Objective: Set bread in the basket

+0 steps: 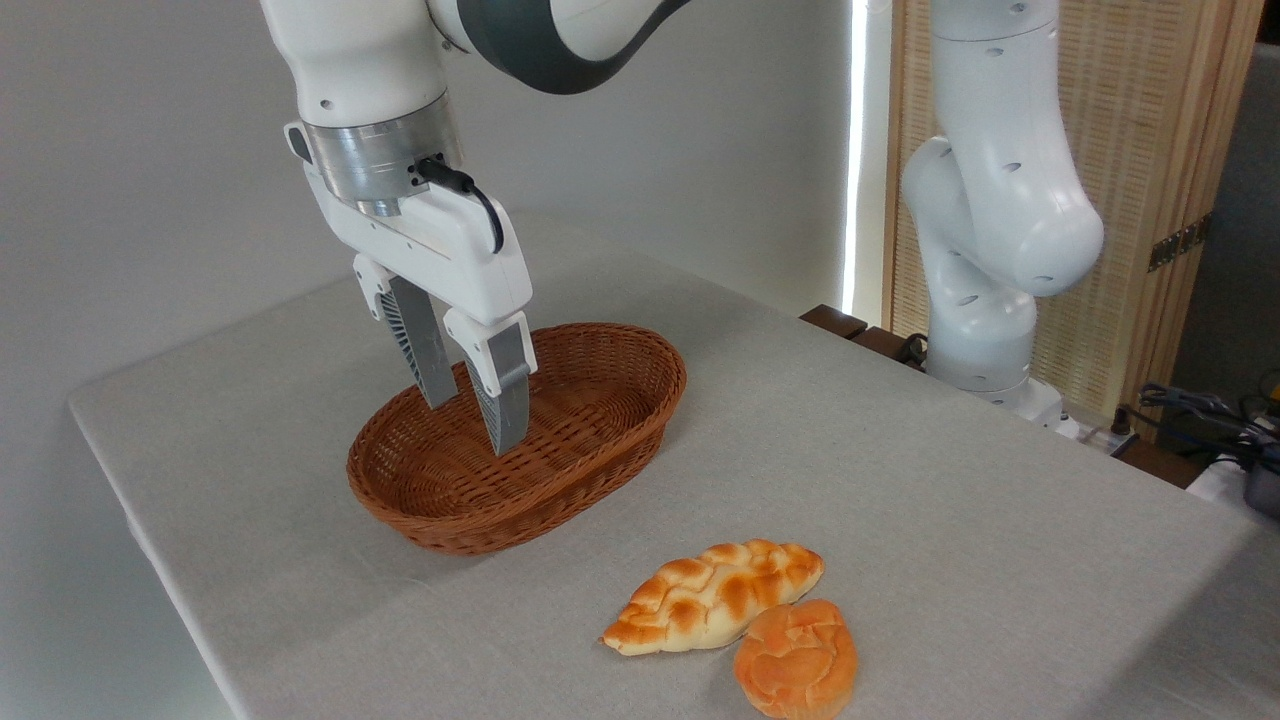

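**Two baked goods lying outside the basket**

One grey cloth-covered table (900, 480) is taking up most of the room in front of me. Over it the white arm (370, 90) is reaching down, and its gripper (475, 425) is hanging above the basket (610, 430), fingers wide apart and gripping nothing. The basket is sitting toward the table's far left side with nothing showing inside it. Well apart from it, near the front edge, the bread (712, 596) is lying on the cloth, its lower right side touching a small round orange bun (797, 660).
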Robot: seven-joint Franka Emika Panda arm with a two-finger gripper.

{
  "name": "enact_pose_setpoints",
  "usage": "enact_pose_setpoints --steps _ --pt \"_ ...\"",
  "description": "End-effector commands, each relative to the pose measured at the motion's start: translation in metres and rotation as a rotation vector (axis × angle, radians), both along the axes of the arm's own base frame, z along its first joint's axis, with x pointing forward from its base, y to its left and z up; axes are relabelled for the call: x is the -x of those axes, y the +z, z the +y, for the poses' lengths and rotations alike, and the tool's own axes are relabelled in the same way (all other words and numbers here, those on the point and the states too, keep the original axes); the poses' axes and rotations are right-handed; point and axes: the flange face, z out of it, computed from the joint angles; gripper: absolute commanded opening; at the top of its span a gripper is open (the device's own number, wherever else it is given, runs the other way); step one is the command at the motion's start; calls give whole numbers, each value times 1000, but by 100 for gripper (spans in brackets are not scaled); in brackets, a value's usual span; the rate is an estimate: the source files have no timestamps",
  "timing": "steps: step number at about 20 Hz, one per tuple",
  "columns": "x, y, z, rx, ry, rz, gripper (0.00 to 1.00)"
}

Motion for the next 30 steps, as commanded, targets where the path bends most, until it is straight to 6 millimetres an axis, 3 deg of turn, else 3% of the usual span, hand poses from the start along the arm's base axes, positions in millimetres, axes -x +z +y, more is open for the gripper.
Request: enact_pose_setpoints --steps 1,18,20,21,22,30 --pt "-1 4 2 2 1 -10 100" --pt "-1 2 3 1 1 -4 100" --pt "-1 2 5 2 4 -4 100" --pt "-2 2 19 7 27 -3 100" --pt "-2 2 12 13 12 -2 100" --pt "-1 1 14 30 6 12 100"
